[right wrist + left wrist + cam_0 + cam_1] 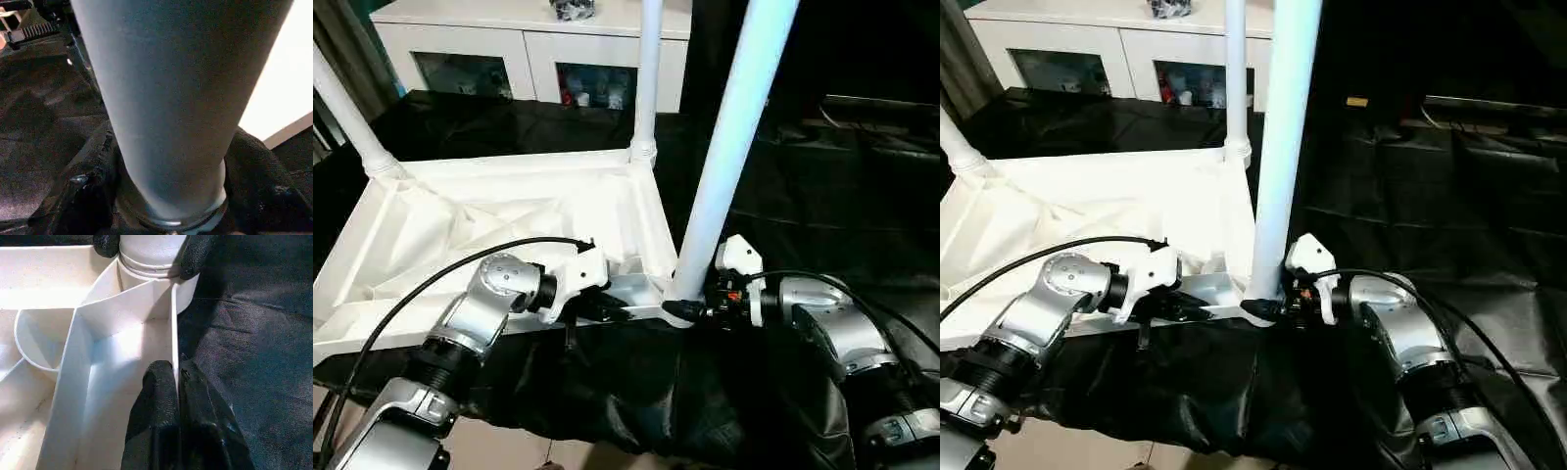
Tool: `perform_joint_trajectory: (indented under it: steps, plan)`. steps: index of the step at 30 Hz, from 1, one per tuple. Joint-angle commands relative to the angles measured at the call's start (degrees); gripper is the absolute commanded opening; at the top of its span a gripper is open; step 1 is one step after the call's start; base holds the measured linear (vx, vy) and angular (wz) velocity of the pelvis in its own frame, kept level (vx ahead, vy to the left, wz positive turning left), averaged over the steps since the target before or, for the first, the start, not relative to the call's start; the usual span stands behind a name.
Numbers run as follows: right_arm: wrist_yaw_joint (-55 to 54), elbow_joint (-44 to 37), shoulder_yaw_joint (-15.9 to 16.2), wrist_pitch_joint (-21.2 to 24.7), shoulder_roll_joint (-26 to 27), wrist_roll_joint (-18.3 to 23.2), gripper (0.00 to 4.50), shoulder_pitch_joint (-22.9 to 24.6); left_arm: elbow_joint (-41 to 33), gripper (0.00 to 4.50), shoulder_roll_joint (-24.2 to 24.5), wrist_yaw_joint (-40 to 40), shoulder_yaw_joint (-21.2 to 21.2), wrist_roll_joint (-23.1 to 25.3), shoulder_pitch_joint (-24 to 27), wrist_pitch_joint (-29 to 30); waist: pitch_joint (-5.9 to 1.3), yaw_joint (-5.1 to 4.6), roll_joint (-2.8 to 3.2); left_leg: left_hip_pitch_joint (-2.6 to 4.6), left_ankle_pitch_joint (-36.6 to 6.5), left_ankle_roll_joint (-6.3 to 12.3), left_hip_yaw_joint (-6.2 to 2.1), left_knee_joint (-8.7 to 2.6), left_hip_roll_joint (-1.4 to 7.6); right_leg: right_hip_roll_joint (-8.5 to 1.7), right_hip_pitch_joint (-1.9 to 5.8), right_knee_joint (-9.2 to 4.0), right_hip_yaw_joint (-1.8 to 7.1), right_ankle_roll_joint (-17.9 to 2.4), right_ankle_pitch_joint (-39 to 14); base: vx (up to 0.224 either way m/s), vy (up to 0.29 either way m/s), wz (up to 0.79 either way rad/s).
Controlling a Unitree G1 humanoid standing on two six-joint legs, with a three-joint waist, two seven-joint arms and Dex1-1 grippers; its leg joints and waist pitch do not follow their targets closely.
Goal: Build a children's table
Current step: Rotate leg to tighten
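Upturned white tabletop (499, 220) on black-draped table (822, 196): three legs standing in corner sockets, near leg (729, 147) clasped at base by right gripper (690, 308), near rim pinched by left gripper (612, 311); fourth socket unconfirmed.

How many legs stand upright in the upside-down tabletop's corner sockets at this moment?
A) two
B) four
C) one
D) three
D: three white legs rise from the tabletop: one at the far left corner, one at the far right corner, and the near leg at the near right corner, with the right gripper around its base.
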Motion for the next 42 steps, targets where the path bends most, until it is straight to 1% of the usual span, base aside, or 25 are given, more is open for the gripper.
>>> perform_joint_trajectory:
  steps: [1,3,4,5,7,9,11,12,13,15,16,17,18,19,21,24,26,27,28,29,31,32,33,38,42]
  plan:
    - [-1.2,-0.4,0.4,1.0,1.2,0.0,2.65,1.1,1.0,0.00,-1.0,1.2,-0.2,-0.6,-0.3,0.1,-3.71,0.21,-0.37,-0.65,-2.6,5.34,-0.29,-3.40,2.38,-3.91,3.57,-3.25,1.92,-16.4,-3.7,0.000,0.000,0.00]
    - [-8.5,-0.1,-0.5,1.1,3.8,-1.7,2.65,2.1,2.8,0.00,-2.9,6.7,0.5,1.1,-1.6,1.0,-3.58,0.10,-0.41,-0.64,-3.8,4.73,-0.30,-3.49,2.30,-3.88,3.54,-3.53,1.92,-16.2,-5.1,0.000,0.000,0.00]
    - [-11.3,0.0,-0.7,0.8,4.8,-2.5,2.65,2.5,3.5,0.00,-3.7,8.5,0.6,1.6,-2.0,0.8,-3.06,-0.10,-0.47,-0.50,-5.6,3.88,-0.23,-3.75,2.27,-3.79,3.15,-4.09,1.95,-15.5,-8.3,0.000,0.000,0.00]
    - [-12.7,0.0,-0.8,0.9,5.3,-2.8,2.65,2.6,3.8,0.00,-4.1,9.5,0.8,1.8,-2.3,0.9,-3.02,-0.17,-0.50,-0.49,-6.4,3.30,-0.30,-3.82,2.18,-3.83,3.24,-4.24,1.95,-14.9,-10.4,0.000,0.000,0.00]
    - [-23.2,-0.6,-2.2,2.9,10.2,-4.3,2.64,4.2,5.4,0.00,-7.7,15.4,1.6,2.4,-3.6,2.2,-2.62,-0.45,-0.47,-0.17,-8.9,1.42,-0.38,-4.19,2.14,-3.77,2.86,-4.88,2.16,-12.7,-16.7,0.000,0.000,0.00]
    - [-26.9,-0.7,-2.8,3.5,12.4,-4.5,2.64,4.7,6.1,0.00,-9.2,17.7,1.7,2.8,-4.1,2.6,-2.48,-0.68,-0.54,-0.14,-10.6,0.54,-0.56,-4.49,2.02,-3.72,2.79,-5.25,2.16,-10.9,-20.3,0.000,0.000,0.00]
    - [-33.7,-0.5,-3.5,4.3,16.5,-5.4,2.64,5.5,7.0,0.00,-11.8,21.3,1.7,3.3,-4.9,3.4,-2.46,-0.77,-0.53,-0.15,-11.0,0.58,-0.63,-4.58,2.03,-3.63,2.64,-5.36,2.28,-10.1,-20.8,0.000,0.000,0.00]
    - [-39.3,0.5,-3.7,3.7,19.5,-6.8,2.64,5.5,7.3,0.00,-13.7,23.8,1.7,3.6,-5.1,4.1,-2.43,-0.83,-0.01,-0.04,-11.8,0.23,-0.68,-4.66,2.09,-3.70,2.36,-5.39,2.34,-10.1,-21.0,0.000,0.000,0.00]
    - [-44.5,2.0,-3.8,2.4,22.7,-7.9,2.64,4.9,7.2,0.00,-15.6,25.6,1.4,3.7,-5.2,4.5,-2.46,-1.08,-0.24,-0.27,-11.8,-0.52,-0.80,-4.78,2.02,-3.78,2.45,-5.38,2.27,-9.7,-21.4,0.000,0.000,0.00]
    - [-45.6,2.7,-3.8,1.3,24.1,-8.0,2.64,4.1,7.0,0.00,-16.4,25.8,0.9,3.9,-5.2,4.2,-2.52,-1.10,-0.18,-0.10,-12.6,-0.46,-0.86,-4.82,1.95,-3.75,2.36,-5.50,2.31,-9.2,-21.9,0.000,0.000,0.00]
    - [-45.4,2.7,-3.7,0.7,24.5,-7.7,2.99,3.6,7.0,0.00,-16.6,25.6,0.6,4.1,-5.1,3.7,-2.62,-1.10,-0.22,-0.21,-12.4,0.16,-0.80,-4.76,1.92,-3.70,2.49,-5.49,2.38,-9.3,-20.7,0.000,0.000,0.00]
    - [-45.1,2.7,-3.7,0.6,24.5,-7.6,3.20,3.5,6.9,0.00,-16.5,25.4,0.5,4.1,-5.0,3.6,-2.64,-1.09,-0.20,-0.29,-12.2,0.51,-0.79,-4.74,1.90,-3.71,2.51,-5.45,2.43,-9.4,-19.9,0.000,0.000,0.00]
    - [-44.5,2.6,-3.8,0.4,24.5,-7.2,3.20,3.2,6.8,0.00,-16.5,25.0,0.4,4.1,-4.9,3.3,-2.67,-1.05,-0.14,-0.42,-11.7,1.05,-0.73,-4.73,1.90,-3.71,2.61,-5.39,2.47,-9.7,-18.6,0.000,0.000,0.00]
    - [-42.1,1.5,-5.4,1.2,24.0,-5.1,3.34,2.9,6.5,0.00,-15.9,23.8,0.6,3.9,-4.4,1.9,-2.78,-1.07,-0.19,-0.47,-11.2,1.39,-0.69,-4.68,1.89,-3.69,2.69,-5.30,2.44,-9.9,-17.6,0.000,0.000,0.00]
    - [-40.8,0.9,-6.0,1.3,23.1,-4.4,3.42,2.8,6.1,0.00,-15.4,22.8,0.7,3.7,-4.1,1.0,-2.81,-0.99,-0.17,-0.51,-11.0,2.04,-0.72,-4.68,1.95,-3.78,2.81,-5.27,2.43,-10.2,-17.2,0.000,0.000,0.00]
    - [-36.4,0.4,-5.6,0.4,18.9,-5.6,3.75,2.5,4.6,0.00,-13.4,18.9,0.8,2.8,-3.0,0.5,-2.92,-0.93,-0.19,-0.56,-10.2,2.49,-0.67,-4.60,2.04,-3.86,2.89,-5.18,2.40,-10.9,-15.9,0.000,0.000,0.00]
    - [-35.6,0.5,-5.5,0.2,18.2,-5.9,3.75,2.4,4.3,0.00,-13.0,18.1,0.7,2.7,-2.8,0.7,-3.03,-0.97,-0.14,-0.75,-9.2,2.83,-0.62,-4.45,2.04,-3.86,3.06,-4.99,2.37,-11.4,-14.2,0.000,0.000,0.00]
    - [-29.7,0.7,-4.2,-0.4,14.7,-5.3,3.75,2.4,3.6,0.00,-11.3,15.8,0.8,2.2,-2.2,1.0,-3.16,-1.02,-0.20,-0.83,-8.1,3.05,-0.55,-4.34,1.99,-3.84,3.15,-4.84,2.39,-11.9,-12.4,0.000,0.000,0.00]
    - [-26.0,0.5,-3.5,-0.6,12.8,-4.9,3.75,2.5,3.3,0.00,-10.4,14.4,0.9,1.8,-1.9,0.9,-3.26,-1.00,-0.55,-0.91,-7.2,3.75,-0.57,-4.17,1.96,-3.68,3.54,-4.56,2.22,-12.6,-10.3,0.000,0.000,0.00]
    - [-23.6,0.4,-3.0,-0.8,11.5,-4.6,3.75,2.6,3.0,0.00,-9.8,13.5,0.9,1.5,-1.7,0.7,-3.28,-0.90,-0.32,-0.82,-6.9,4.18,-0.54,-4.12,2.10,-3.81,3.40,-4.44,2.26,-13.1,-9.4,0.000,0.000,0.00]
    - [-18.3,0.1,-2.1,-1.5,9.1,-4.2,3.75,2.7,2.3,0.00,-8.9,11.1,1.4,0.2,-1.4,0.7,-3.21,-0.95,-0.26,-0.94,-6.3,5.14,-0.39,-4.01,2.13,-3.88,3.31,-4.39,2.30,-14.1,-7.9,0.000,0.000,0.00]
    - [-15.9,-0.2,-1.7,-1.6,8.0,-3.9,3.75,2.7,2.0,0.00,-8.4,10.1,1.5,-0.2,-1.3,0.6,-3.29,-0.83,-0.61,-0.97,-5.6,5.63,-0.37,-3.92,2.10,-3.86,3.49,-4.23,2.26,-14.4,-7.1,0.000,0.000,0.00]
    - [-11.8,-0.5,-0.9,-2.3,6.2,-3.7,3.75,2.7,1.8,0.00,-7.4,8.1,1.6,-0.7,-1.3,0.6,-3.19,-0.82,-0.48,-0.95,-5.5,6.30,-0.36,-3.96,2.25,-3.87,3.35,-4.22,2.20,-14.9,-6.8,0.000,0.000,0.00]
    - [-3.7,-0.5,0.1,-2.1,3.6,-2.2,3.75,2.0,1.2,0.00,-4.9,3.3,1.2,-1.6,-1.6,0.8,-2.97,-0.93,-0.48,-0.69,-7.3,5.75,-0.40,-4.21,2.50,-3.93,3.10,-4.42,2.15,-15.1,-9.8,0.000,0.000,0.00]
    - [2.6,-0.2,1.6,-1.3,1.7,-0.8,3.38,1.1,1.0,0.00,-3.2,0.4,0.8,-1.9,-1.7,0.7,-2.91,-0.82,-0.64,-0.73,-6.3,5.72,-0.37,-4.14,2.56,-3.90,3.24,-4.14,2.16,-16.0,-7.5,0.000,0.000,0.00]
